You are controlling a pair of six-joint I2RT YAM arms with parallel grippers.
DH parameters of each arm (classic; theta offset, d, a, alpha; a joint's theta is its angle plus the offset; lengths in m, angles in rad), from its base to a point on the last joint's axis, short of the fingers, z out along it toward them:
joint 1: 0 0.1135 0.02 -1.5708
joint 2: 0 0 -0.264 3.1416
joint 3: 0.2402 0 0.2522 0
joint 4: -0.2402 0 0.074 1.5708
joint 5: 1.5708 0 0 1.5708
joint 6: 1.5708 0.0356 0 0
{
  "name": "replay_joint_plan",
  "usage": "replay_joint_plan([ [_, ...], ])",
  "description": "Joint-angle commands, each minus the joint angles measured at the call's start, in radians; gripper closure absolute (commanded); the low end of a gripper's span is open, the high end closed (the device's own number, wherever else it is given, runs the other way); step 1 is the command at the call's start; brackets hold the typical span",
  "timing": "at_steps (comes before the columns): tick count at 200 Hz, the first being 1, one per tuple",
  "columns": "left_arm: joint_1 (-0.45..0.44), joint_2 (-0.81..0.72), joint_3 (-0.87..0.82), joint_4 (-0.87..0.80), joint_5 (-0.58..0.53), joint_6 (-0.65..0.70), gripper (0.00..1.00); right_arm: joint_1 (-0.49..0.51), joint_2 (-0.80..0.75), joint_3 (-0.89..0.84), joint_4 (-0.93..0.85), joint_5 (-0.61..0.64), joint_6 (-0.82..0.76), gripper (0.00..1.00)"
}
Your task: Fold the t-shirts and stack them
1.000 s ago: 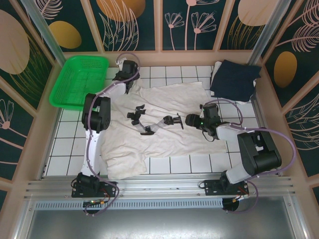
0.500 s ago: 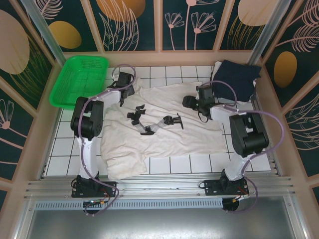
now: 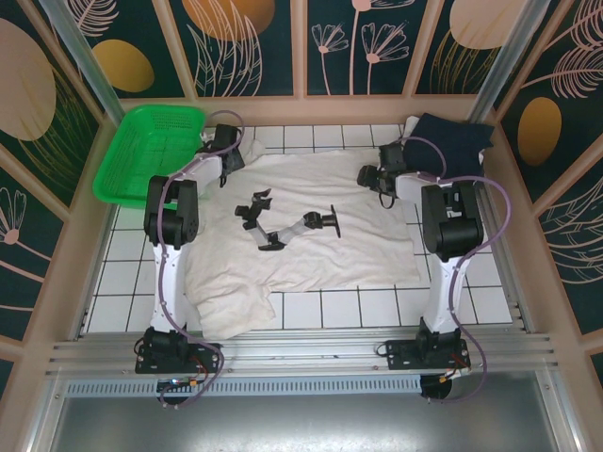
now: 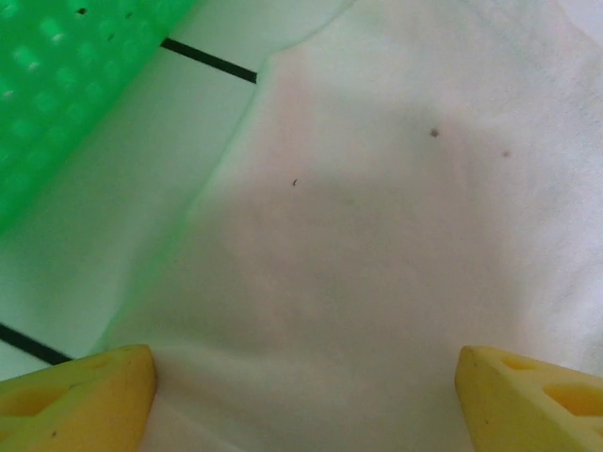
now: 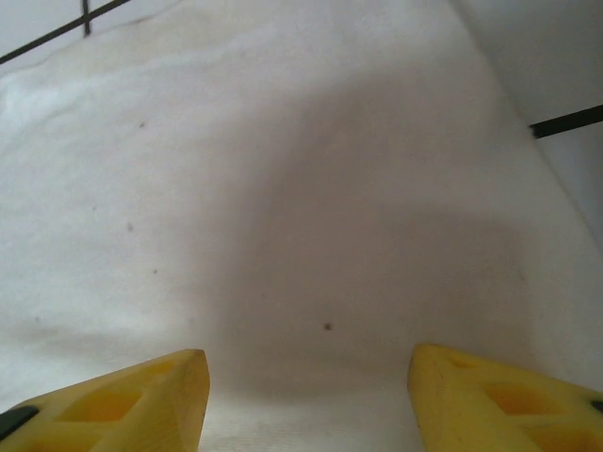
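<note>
Left fingers (image 4: 80,394) over cream t-shirt (image 4: 377,245), basket (image 4: 57,85) beside.

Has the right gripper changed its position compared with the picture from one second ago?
Yes. The right gripper has gone from the right side of the cream t-shirt to its far right corner, closer to the folded navy t-shirt.

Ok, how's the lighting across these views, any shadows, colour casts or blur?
Top external view: even light, sharp, no glare. Left wrist view: the green basket throws a green tint onto the tile and the edge of the cream t-shirt, with a faint shadow mid-cloth. Right wrist view: a broad soft shadow darkens the cloth's centre.
</note>
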Motion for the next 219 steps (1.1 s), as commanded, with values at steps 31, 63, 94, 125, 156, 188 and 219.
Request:
replay_joint_plan([
  [31,0.001,0.127,0.205,-0.108,0.086,-0.004,0.15,-0.057,-0.032,-0.105,-0.025,0.031,0.051,0.43],
  [63,0.001,0.185,0.351,-0.163,0.118,-0.004,0.12,-0.057,-0.047,-0.033,-0.053,-0.002,0.029,0.43],
  [94,0.001,0.009,0.163,-0.110,0.111,-0.012,0.02,-0.028,-0.162,-0.038,-0.100,0.019,0.007,0.41],
  [125,-0.001,-0.332,-0.260,0.052,0.136,-0.010,0.01,0.025,-0.406,-0.313,-0.087,0.055,0.059,0.33],
  [156,-0.027,-0.605,-0.610,0.048,0.129,-0.061,0.02,0.117,-0.766,-0.645,-0.137,0.214,0.198,0.10],
  [188,-0.142,-0.806,-0.841,-0.061,0.012,-0.156,0.01,0.126,-1.008,-0.768,-0.399,0.319,0.389,0.01],
  [219,-0.241,-0.908,-0.974,-0.198,-0.016,-0.302,0.02,0.128,-1.019,-0.731,-0.635,0.392,0.641,0.01],
])
